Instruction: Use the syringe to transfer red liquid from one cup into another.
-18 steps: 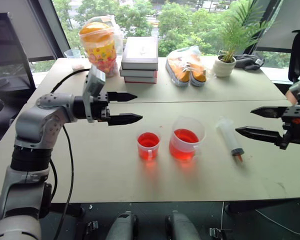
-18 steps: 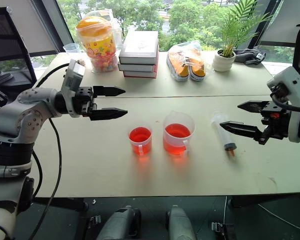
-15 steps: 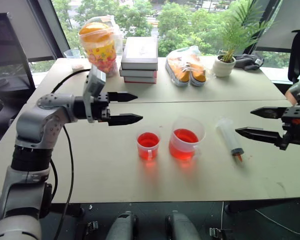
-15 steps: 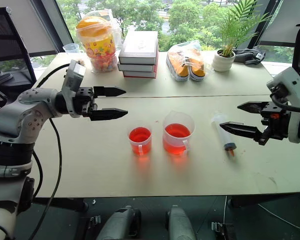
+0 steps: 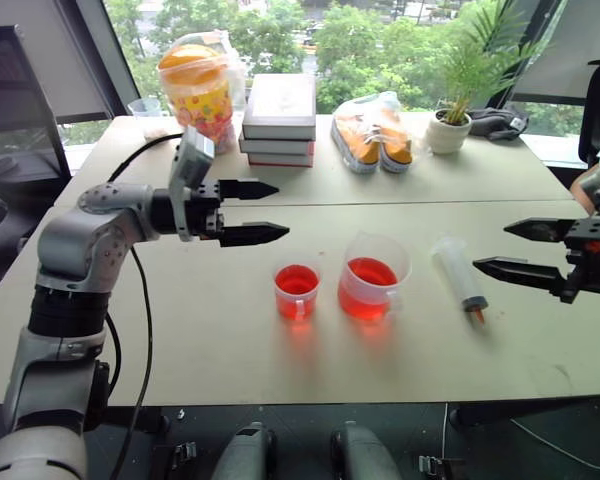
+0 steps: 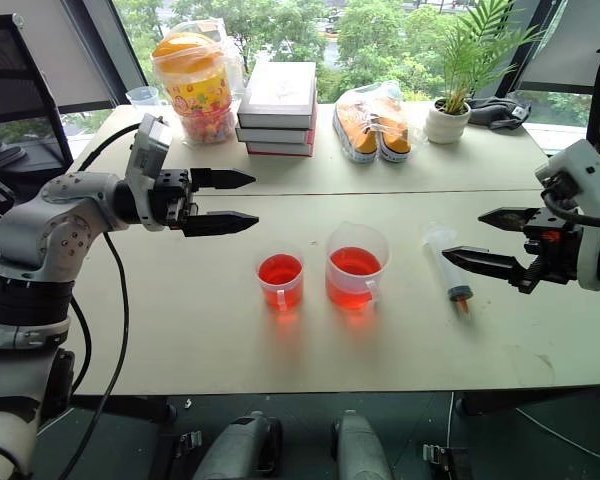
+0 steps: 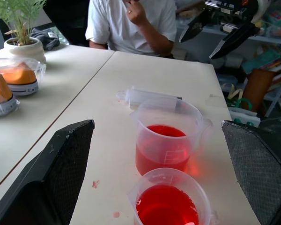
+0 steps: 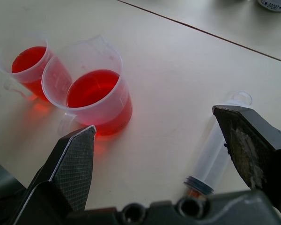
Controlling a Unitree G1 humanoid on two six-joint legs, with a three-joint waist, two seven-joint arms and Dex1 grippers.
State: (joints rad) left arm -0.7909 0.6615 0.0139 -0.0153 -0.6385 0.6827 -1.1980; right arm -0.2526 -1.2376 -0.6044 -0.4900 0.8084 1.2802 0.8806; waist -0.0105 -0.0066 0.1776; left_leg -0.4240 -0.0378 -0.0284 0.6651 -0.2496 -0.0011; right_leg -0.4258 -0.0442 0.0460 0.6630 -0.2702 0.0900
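Held still with left gripper, both pincers released; red-orange liquid in larger clear lipped beaker and smaller clear plastic cup.

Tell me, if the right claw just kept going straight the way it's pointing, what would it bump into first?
Most likely the syringe. The open right gripper points toward the robot's left and slightly down, and the syringe lies on the table between its fingers in the wrist view. Beyond it stands the larger beaker. Depth is uncertain.
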